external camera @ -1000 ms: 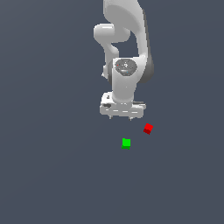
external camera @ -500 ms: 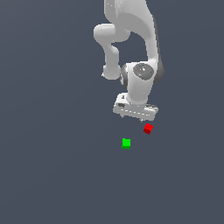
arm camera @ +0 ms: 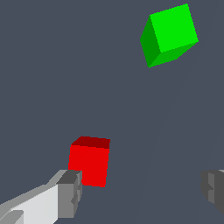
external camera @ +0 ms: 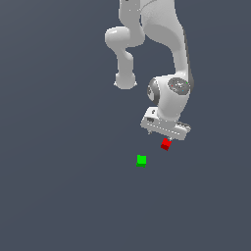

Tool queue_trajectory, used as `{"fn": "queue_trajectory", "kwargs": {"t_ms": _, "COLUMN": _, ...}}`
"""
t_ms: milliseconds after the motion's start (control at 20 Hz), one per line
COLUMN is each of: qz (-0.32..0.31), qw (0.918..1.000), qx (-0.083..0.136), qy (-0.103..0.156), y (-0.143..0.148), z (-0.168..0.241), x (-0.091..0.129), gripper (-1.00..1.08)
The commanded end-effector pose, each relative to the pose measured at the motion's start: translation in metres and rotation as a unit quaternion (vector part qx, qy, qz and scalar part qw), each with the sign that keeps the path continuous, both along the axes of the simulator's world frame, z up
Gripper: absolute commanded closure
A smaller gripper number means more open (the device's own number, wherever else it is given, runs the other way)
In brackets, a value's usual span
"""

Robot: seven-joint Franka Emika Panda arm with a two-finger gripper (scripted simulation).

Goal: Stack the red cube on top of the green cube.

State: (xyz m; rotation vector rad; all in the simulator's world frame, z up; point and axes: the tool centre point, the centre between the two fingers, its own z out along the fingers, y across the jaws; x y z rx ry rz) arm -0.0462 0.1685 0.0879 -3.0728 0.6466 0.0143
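**A:** What is surrounding the robot?

**B:** A plain dark grey-blue floor (external camera: pixel 59 196) is filling the whole scene. A white Franka Panda arm (external camera: pixel 162 54) is reaching down from the top of the exterior view.

**A:** Where are the cubes sitting?

**B:** The red cube (external camera: pixel 166 144) is lying on the floor directly beneath the gripper (external camera: pixel 166 133). The green cube (external camera: pixel 141 160) is resting nearby, apart from it, toward the exterior view's left and nearer the camera.

**A:** What is the gripper doing?

**B:** Its fingers are standing spread wide, holding nothing. In the wrist view, one fingertip (arm camera: pixel 70 192) is showing just beside the red cube (arm camera: pixel 89 161), the other fingertip (arm camera: pixel 213 189) is sitting well apart from it, and the green cube (arm camera: pixel 169 34) is lying farther off.
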Motion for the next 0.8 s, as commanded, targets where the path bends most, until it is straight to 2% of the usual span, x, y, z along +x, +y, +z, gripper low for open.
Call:
{"fn": "queue_trajectory", "kwargs": {"t_ms": 0, "qz": -0.016, "qw": 0.9999, "qx": -0.001, "qy": -0.001, "y": 0.013, "z": -0.005, "x": 0.001, "gripper": -0.92}}
{"fn": "queue_trajectory", "kwargs": {"t_ms": 400, "qz": -0.048, "qw": 0.9988, "qx": -0.002, "qy": -0.004, "y": 0.039, "z": -0.016, "x": 0.007, "gripper": -0.92}}
{"fn": "queue_trajectory", "kwargs": {"t_ms": 750, "qz": -0.053, "qw": 0.9986, "qx": -0.002, "qy": -0.004, "y": 0.045, "z": -0.018, "x": 0.008, "gripper": -0.92}}
